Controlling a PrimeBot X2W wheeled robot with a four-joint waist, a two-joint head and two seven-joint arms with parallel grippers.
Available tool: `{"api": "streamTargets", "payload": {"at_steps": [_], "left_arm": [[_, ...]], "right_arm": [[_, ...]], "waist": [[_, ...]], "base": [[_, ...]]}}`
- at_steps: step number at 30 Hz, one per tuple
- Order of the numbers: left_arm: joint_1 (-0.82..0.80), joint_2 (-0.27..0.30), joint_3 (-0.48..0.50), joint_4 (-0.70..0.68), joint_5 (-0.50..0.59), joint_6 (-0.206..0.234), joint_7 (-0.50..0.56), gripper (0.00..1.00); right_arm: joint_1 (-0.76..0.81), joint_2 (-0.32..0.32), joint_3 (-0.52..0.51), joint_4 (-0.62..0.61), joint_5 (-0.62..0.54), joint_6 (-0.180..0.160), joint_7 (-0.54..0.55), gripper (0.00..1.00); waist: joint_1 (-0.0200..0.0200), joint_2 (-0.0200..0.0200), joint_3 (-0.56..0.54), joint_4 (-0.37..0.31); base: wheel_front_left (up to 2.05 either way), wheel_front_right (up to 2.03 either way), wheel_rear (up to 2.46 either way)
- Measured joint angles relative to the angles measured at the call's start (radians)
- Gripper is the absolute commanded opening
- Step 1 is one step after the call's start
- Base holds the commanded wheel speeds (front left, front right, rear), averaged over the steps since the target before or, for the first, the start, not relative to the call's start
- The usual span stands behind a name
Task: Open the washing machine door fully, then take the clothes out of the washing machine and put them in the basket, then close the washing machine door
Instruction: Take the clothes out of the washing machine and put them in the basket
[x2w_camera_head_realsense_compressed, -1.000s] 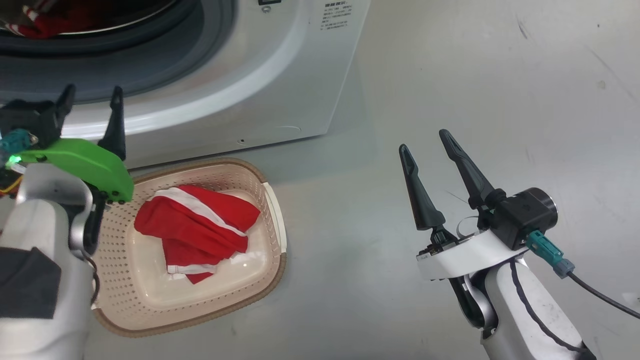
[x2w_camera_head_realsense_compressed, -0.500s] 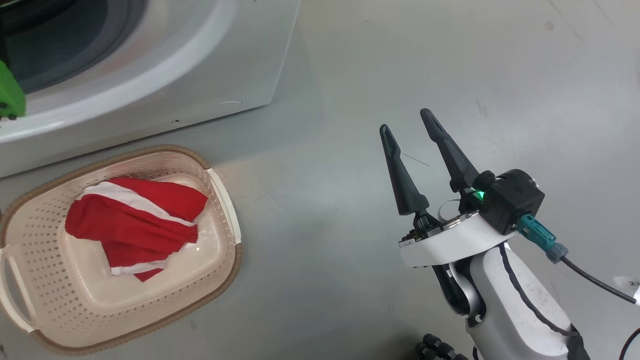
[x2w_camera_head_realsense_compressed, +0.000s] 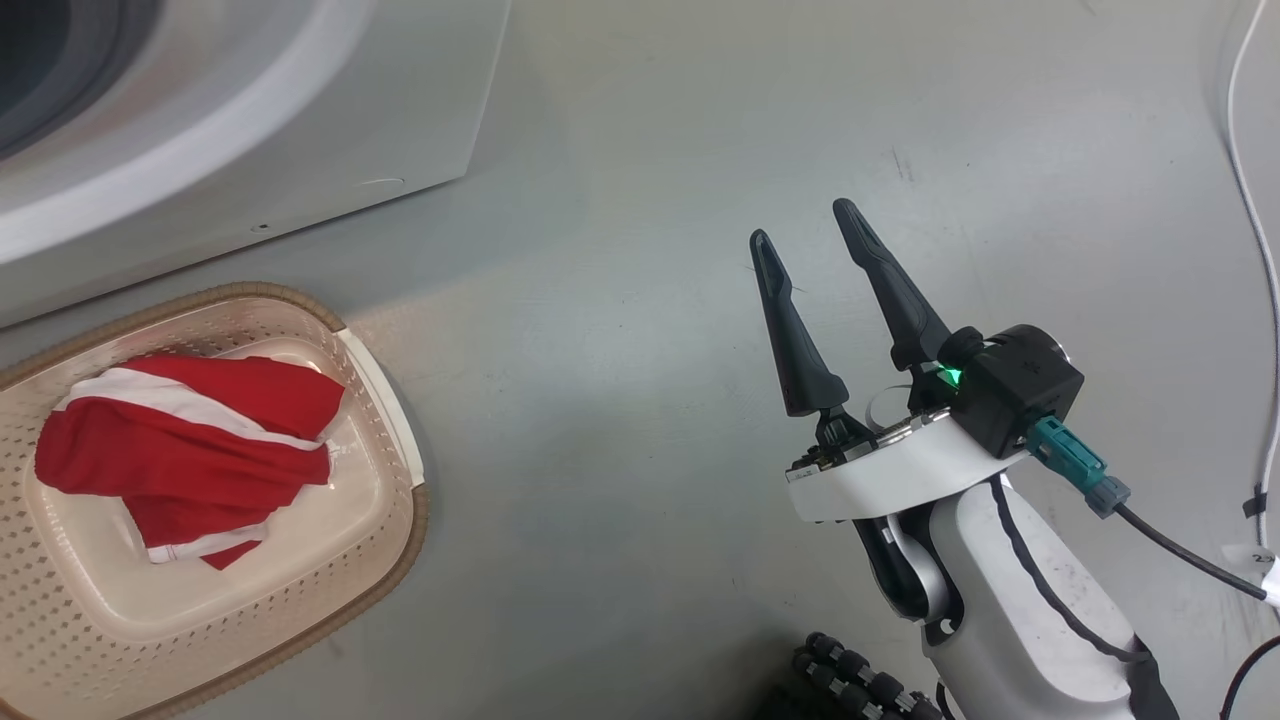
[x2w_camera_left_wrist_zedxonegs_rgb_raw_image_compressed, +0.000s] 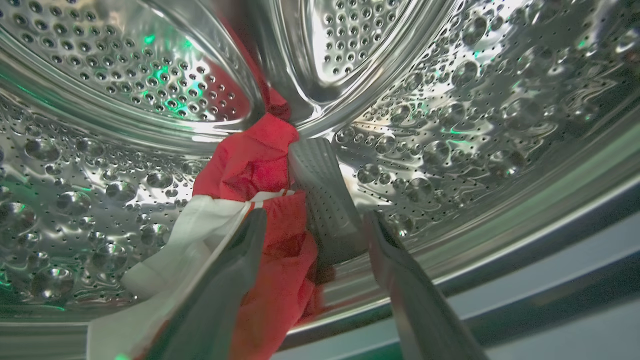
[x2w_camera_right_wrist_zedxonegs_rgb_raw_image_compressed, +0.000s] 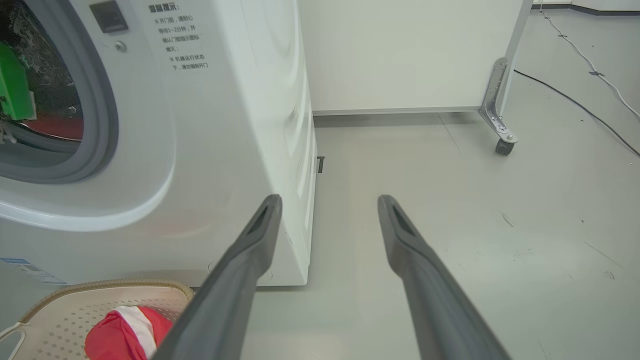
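Left gripper (x2w_camera_left_wrist_zedxonegs_rgb_raw_image_compressed: 315, 216) inside perforated steel drum (x2w_camera_left_wrist_zedxonegs_rgb_raw_image_compressed: 450, 125), fingers spread, nothing pinched.
Red white-striped fabric garment (x2w_camera_left_wrist_zedxonegs_rgb_raw_image_compressed: 250, 165) at 10 o'clock: soft, light; pinch its bunched fold. Right gripper (x2w_camera_head_realsense_compressed: 800, 225) spread, empty.

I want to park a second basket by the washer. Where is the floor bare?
Bare floor between the basket and the right gripper, and past the washing machine toward the white panel. Crowded: the basket holds red clothes, and cables run along the floor's far right.

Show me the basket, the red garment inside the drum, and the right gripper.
basket (x2w_camera_head_realsense_compressed: 419, 508), head view, brown rim.
red garment (x2w_camera_left_wrist_zedxonegs_rgb_raw_image_compressed: 250, 165), left wrist view, red fold above white stripe.
right gripper (x2w_camera_head_realsense_compressed: 801, 222), head view, midway between fingertips.
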Motion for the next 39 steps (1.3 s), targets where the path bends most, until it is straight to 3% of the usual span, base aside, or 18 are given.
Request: {"api": "streamTargets", "payload": {"at_steps": [8,19,20,22,33,39], "left_arm": [[-0.032,0.043,-0.003,0.074,0.029,0.002,0.054,1.0],[-0.055,0.041,0.007,0.186,0.022,0.03,0.178,1.0],[-0.062,0.039,0.007,0.191,0.022,0.031,0.191,0.85],[-0.072,0.037,0.007,0.198,0.021,0.031,0.198,0.0],[-0.091,0.03,0.001,0.223,0.015,0.031,0.219,0.0],[-0.091,0.001,0.004,0.23,0.002,0.031,0.153,0.0]], "right_arm": [[-0.008,0.0,0.004,0.0,0.0,-0.002,0.0,1.0],[-0.024,0.001,0.011,0.002,0.0,-0.01,0.0,1.0],[-0.024,0.0,0.012,0.002,0.0,-0.01,0.0,1.0],[-0.024,0.0,0.012,0.002,0.0,-0.01,0.0,1.0],[-0.024,0.0,0.01,0.002,0.0,-0.02,0.0,1.0],[-0.024,0.0,0.002,0.007,-0.001,-0.02,0.0,1.0]], "waist": [[0.0,0.0,0.003,0.0],[0.0,0.0,0.002,0.015],[-0.0001,0.0,0.002,0.016],[-0.0001,0.0,0.001,0.016],[-0.0002,0.0,-0.003,0.016],[-0.0001,0.0,-0.014,0.023]], "base": [[0.0,0.0,0.0],[0.0,0.0,0.0],[0.0,0.0,0.0],[0.0,0.0,0.0],[0.0,0.0,0.0],[0.0,0.0,0.0]]}}
